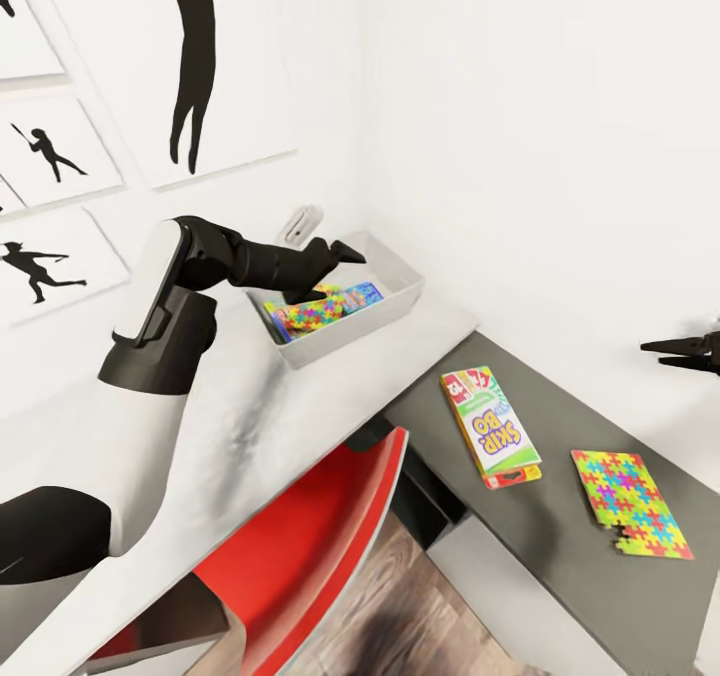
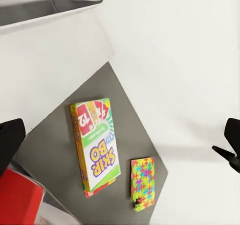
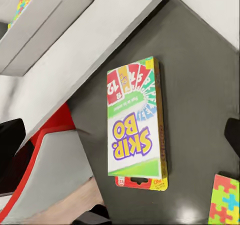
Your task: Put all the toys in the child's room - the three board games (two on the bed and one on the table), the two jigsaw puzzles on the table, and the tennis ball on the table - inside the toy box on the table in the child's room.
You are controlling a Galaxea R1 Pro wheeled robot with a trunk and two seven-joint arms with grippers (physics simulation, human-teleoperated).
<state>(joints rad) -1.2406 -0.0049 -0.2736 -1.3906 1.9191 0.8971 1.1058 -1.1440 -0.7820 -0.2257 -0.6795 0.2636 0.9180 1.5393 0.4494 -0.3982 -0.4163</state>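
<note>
The toy box (image 1: 400, 301) stands on the table's light-grey top (image 1: 250, 406) against the wall. Inside it lie a jigsaw puzzle (image 1: 315, 308) and a blue board game (image 1: 366, 294). My left gripper (image 1: 345, 251) hovers over the box, open and empty. On the dark-grey section (image 1: 560, 546) lies the Skip-Bo board game (image 1: 490, 424) (image 2: 95, 145) (image 3: 135, 125), stacked on another box with a red edge (image 3: 142, 182). A second jigsaw puzzle (image 1: 630, 504) (image 2: 142, 182) lies to its right. My right gripper (image 1: 668, 352) hangs open above that section. The tennis ball is out of view.
A red chair (image 1: 300, 546) is tucked under the desk where the two sections meet. White walls close in behind the desk, the left one carrying black silhouette pictures (image 1: 50, 151). Wooden floor (image 1: 420, 616) shows below.
</note>
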